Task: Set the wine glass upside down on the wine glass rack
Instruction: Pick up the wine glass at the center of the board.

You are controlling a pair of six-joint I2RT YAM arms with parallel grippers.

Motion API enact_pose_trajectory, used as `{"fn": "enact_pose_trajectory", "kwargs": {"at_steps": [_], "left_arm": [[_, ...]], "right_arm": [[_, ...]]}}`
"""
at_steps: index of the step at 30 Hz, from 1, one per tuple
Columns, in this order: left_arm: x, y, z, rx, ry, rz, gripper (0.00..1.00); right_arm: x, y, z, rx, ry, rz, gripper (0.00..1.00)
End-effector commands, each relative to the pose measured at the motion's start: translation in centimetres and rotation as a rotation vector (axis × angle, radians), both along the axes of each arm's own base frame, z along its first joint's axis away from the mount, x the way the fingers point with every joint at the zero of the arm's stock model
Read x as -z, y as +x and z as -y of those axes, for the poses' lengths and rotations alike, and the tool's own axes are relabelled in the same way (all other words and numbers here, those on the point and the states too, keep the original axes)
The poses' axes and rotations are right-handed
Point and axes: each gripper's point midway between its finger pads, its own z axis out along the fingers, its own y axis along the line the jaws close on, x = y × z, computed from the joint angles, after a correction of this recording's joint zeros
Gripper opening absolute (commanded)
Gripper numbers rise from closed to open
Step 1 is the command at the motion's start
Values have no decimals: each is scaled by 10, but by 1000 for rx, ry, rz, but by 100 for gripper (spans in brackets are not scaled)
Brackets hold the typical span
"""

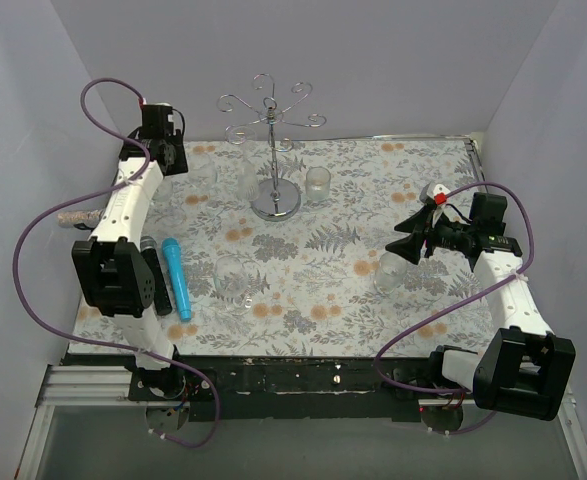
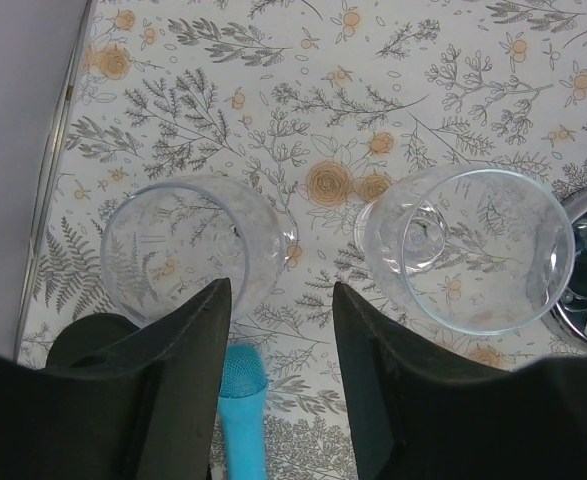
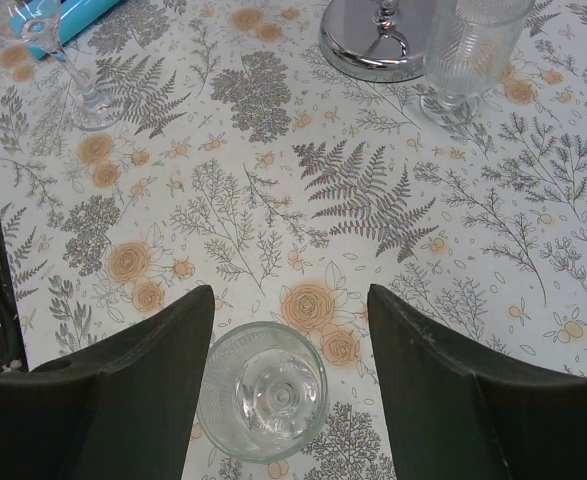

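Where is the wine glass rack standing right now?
In the top view, the wine glass rack stands at the far middle of the table, with a ribbed tumbler just right of its mirrored base.

Silver rack (image 1: pixel 276 203); clear wine glass (image 2: pixel 468 250); turquoise cylinder (image 1: pixel 176 278); orange-grey floral tablecloth (image 1: pixel 323 290)

Top cam: high over near edge, looks down on whole table (image 1: pixel 393 190). Wrist cams: close, facing down. All share wine glass rack (image 1: pixel 276 203) base.
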Motion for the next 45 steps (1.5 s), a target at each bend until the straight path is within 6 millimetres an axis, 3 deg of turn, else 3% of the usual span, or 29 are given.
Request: {"fn": "enact_pose_trajectory", "kwargs": {"at_steps": [1, 15, 28, 29, 38, 45], "left_arm": [[-8, -1, -7, -21, 14, 11, 44], [7, -2, -12, -28, -33, -19, 27], [12, 3, -4, 1, -94, -35, 20], [13, 2, -18, -28, -101, -33, 20], [7, 1, -21, -28, -129, -22, 8], [-1, 2, -16, -7, -158, -3, 13]], "right_arm": [[-4, 0, -1, -10, 16, 19, 71], [-5, 0, -1, -12, 16, 24, 71], [-6, -1, -1, -11, 11, 34, 71], [-6, -1, 0, -10, 13, 33, 71], [-5, -1, -1, -11, 11, 32, 71], [-5, -1, -1, -12, 12, 32, 71]]}}
